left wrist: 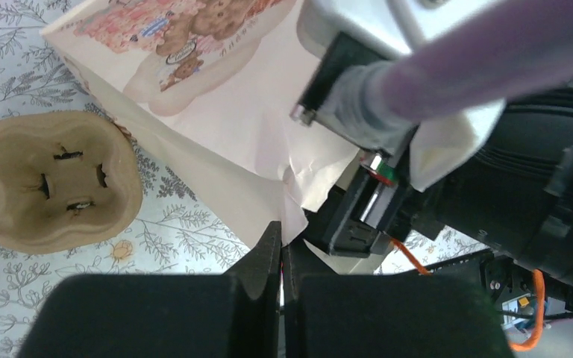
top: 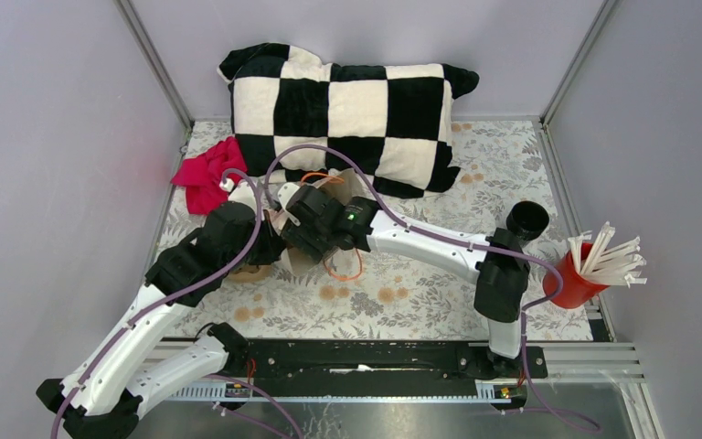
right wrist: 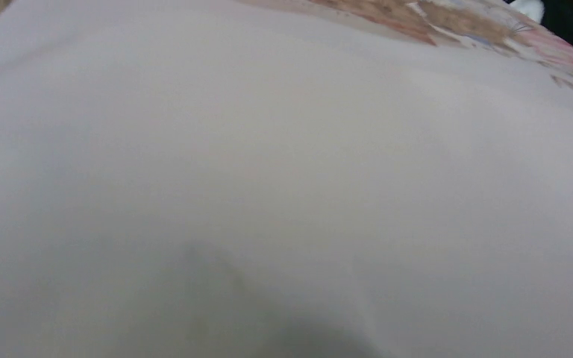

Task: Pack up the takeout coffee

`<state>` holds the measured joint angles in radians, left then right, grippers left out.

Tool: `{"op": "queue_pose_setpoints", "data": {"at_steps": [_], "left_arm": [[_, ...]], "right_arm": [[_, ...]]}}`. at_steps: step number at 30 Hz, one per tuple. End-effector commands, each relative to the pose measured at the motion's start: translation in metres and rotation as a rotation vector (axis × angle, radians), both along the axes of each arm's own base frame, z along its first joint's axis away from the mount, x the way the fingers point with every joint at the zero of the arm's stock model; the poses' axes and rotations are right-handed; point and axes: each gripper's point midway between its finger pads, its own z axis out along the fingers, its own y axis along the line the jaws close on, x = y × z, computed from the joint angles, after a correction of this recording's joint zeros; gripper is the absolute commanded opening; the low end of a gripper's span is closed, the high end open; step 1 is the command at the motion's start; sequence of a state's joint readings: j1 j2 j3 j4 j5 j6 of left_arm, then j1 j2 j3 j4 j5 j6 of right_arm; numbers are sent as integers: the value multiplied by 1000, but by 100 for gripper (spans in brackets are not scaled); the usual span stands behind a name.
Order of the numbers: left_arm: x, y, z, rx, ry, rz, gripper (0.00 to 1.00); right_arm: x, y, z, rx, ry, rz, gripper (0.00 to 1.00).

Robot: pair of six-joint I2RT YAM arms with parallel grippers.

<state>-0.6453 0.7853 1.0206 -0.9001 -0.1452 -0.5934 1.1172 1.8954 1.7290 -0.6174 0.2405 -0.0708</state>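
One black takeout cup with a lid (top: 527,219) stands at the right of the table, behind the right arm's elbow. The second cup is hidden. A pale paper bag with a teddy-bear print (left wrist: 224,112) and orange handles (top: 343,270) sits mid-table between both wrists. My left gripper (left wrist: 281,235) is shut on the bag's edge. My right gripper reaches into the bag region (top: 306,224). Its wrist view shows only bag paper (right wrist: 268,149), with the fingers as faint shadows behind it.
A brown pulp cup carrier (left wrist: 52,183) lies on the floral cloth left of the bag. A red cup of white straws (top: 578,274) stands at the right edge. A checkered pillow (top: 347,114) and a red cloth (top: 208,178) lie at the back.
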Motion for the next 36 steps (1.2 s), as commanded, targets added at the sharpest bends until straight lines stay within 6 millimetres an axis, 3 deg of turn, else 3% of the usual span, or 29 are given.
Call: {"op": "queue_pose_setpoints", "data": {"at_steps": [1,7,16,28,36], "left_arm": [[-5,-4,4,-6,-11,-45,0],[-4,-4,2,-2,-4,-44,0],[-3,-6,2,-4,-5,-47,0],[-2,-5,5,-12,-17,-38,0],[-2,-5,5,-10,-15,-40,0]], "right_arm": [[3,19,-9,60,36,-14,26],[20,33,-12,102,-27,-47,29],[28,38,-12,152,-43,-74,55],[35,46,-19,206,-18,-82,60],[39,49,-24,220,-22,-83,71]]}}
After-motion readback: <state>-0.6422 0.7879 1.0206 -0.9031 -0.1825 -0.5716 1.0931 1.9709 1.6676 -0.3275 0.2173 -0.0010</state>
